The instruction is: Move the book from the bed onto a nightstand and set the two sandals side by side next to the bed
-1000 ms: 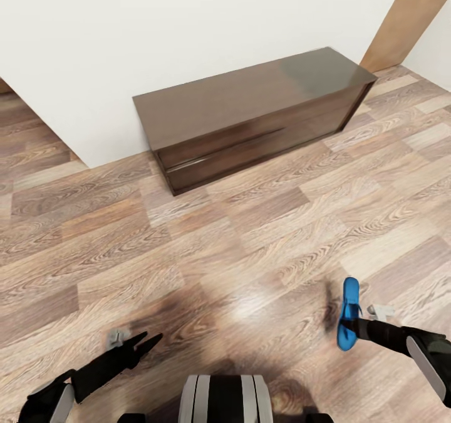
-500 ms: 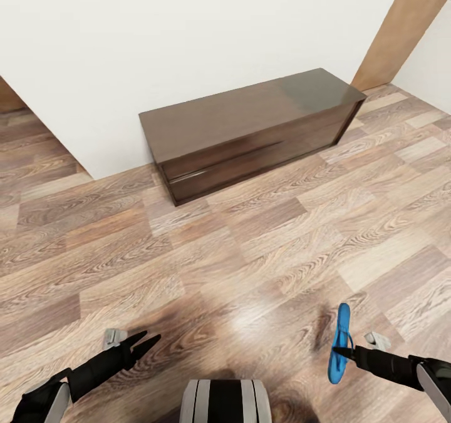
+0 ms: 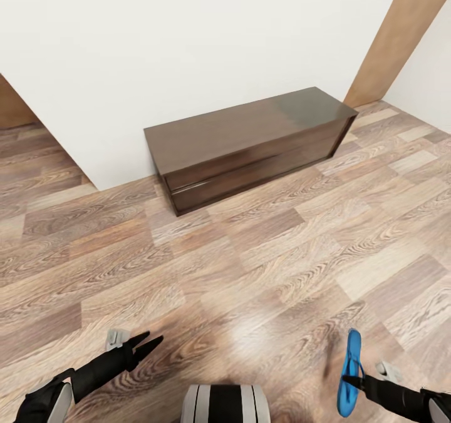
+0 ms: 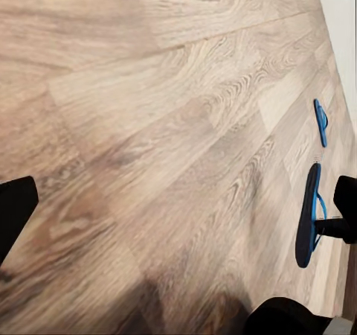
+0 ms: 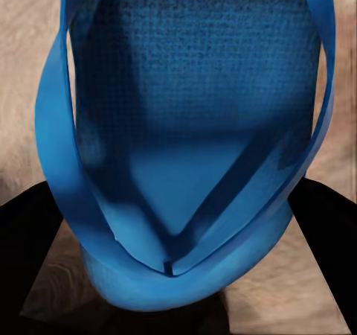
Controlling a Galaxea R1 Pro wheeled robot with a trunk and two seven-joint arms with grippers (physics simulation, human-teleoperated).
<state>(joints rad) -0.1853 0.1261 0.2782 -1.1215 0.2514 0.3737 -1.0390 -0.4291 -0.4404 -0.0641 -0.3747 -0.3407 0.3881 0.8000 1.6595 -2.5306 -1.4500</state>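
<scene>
A bright blue sandal (image 3: 349,373) hangs edge-on above the wood floor at the head view's lower right, with my right gripper (image 3: 348,381) shut on it. In the right wrist view the sandal's sole and straps (image 5: 186,149) sit between the two black fingers (image 5: 30,231). The second sandal (image 4: 320,121) lies flat on the floor beyond the held sandal (image 4: 308,216) in the left wrist view. My left gripper (image 3: 152,339) hovers open over the floor at lower left, holding nothing. Bed, book and nightstand are out of view.
A long low dark brown bench (image 3: 250,138) stands against the white wall (image 3: 188,41) ahead. A tan wooden door panel (image 3: 401,29) leans in at the upper right. Light brown plank floor (image 3: 250,266) stretches between me and the bench.
The camera has backed away, so the bench looks smaller and farther off. My right gripper with the sandal has dropped toward the picture's lower right corner. The left gripper holds its place.
</scene>
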